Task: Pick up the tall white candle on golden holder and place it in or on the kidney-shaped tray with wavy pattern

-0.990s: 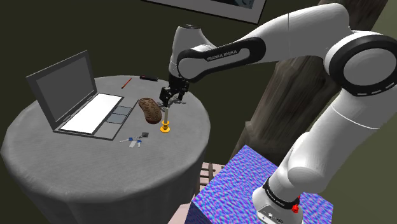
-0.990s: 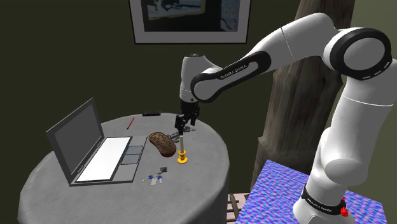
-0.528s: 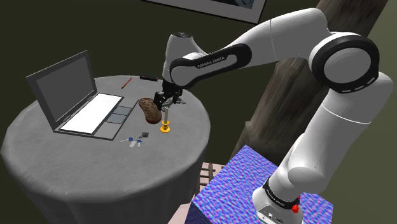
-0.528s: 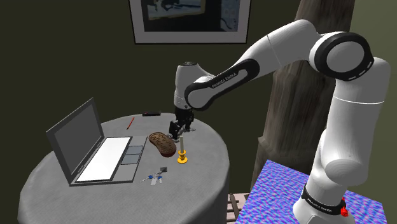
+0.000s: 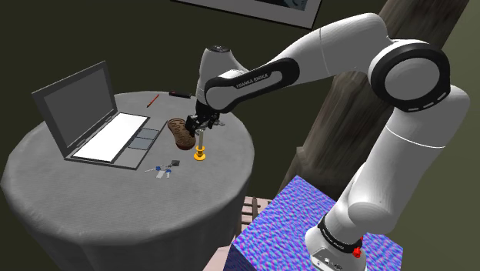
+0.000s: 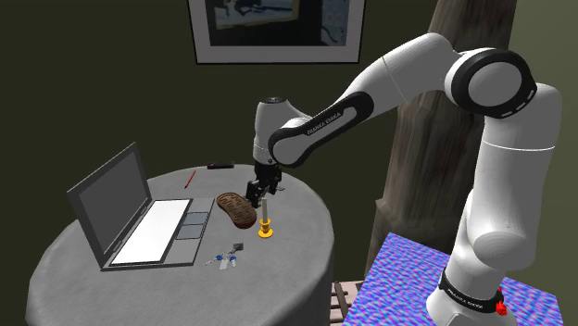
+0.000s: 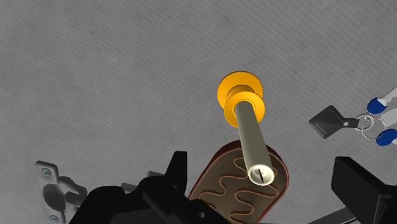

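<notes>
While my gripper [image 5: 198,123] hangs with black fingers [image 7: 177,170] spread wide, clasping nothing, the pale cylindrical candle [image 7: 251,137] stands between them untouched. Its glossy golden holder [image 7: 229,89], round-footed, rests on the grey, finely woven table [image 7: 95,76], left of the shoulder view's centre. The brown kidney-shaped tray [image 7: 222,188], wavy-grooved, lies just beside.

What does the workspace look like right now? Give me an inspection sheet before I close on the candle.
Surface: round table, grey cloth.
Job's things: pale candle upright in golden holder; brown wavy-patterned tray beside it.
Clutter: open laptop, keys, red pen, metal hinge.
Hand: open, fingers either side of candle's top, not touching.
Cables: nothing seen.
Surroundings: framed picture, wooden trunk, blue patterned stand.
</notes>
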Robot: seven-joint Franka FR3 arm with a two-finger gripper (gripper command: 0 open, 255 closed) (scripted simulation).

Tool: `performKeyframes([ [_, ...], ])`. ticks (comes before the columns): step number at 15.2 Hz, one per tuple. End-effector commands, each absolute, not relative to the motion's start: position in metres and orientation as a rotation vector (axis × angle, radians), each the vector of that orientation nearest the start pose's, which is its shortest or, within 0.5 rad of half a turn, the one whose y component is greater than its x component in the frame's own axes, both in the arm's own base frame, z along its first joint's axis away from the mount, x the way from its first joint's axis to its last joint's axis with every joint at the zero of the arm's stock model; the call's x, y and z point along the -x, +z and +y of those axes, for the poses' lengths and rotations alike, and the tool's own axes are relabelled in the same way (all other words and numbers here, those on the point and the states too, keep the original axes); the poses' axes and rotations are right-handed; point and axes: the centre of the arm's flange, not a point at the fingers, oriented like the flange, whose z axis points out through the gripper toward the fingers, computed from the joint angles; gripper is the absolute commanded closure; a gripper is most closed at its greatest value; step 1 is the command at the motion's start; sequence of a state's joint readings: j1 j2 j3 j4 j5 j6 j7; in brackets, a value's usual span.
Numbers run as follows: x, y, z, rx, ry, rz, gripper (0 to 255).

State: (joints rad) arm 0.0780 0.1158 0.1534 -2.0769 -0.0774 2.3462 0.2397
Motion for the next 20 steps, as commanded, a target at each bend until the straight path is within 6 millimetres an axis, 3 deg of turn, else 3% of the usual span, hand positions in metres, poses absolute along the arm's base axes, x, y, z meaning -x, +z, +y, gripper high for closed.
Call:
performKeyframes([
  [1, -0.567, 0.389, 0.131, 3.135, -0.253, -0.061, 0],
  [2, -0.567, 0.389, 0.131, 3.135, -0.252, -0.061, 0],
  [3, -0.567, 0.389, 0.131, 3.135, -0.252, -0.061, 255],
  [12, -0.567, 0.389, 0.131, 3.135, -0.253, -0.061, 255],
  [20, -0.567, 0.431, 0.131, 3.135, -0.253, -0.061, 255],
])
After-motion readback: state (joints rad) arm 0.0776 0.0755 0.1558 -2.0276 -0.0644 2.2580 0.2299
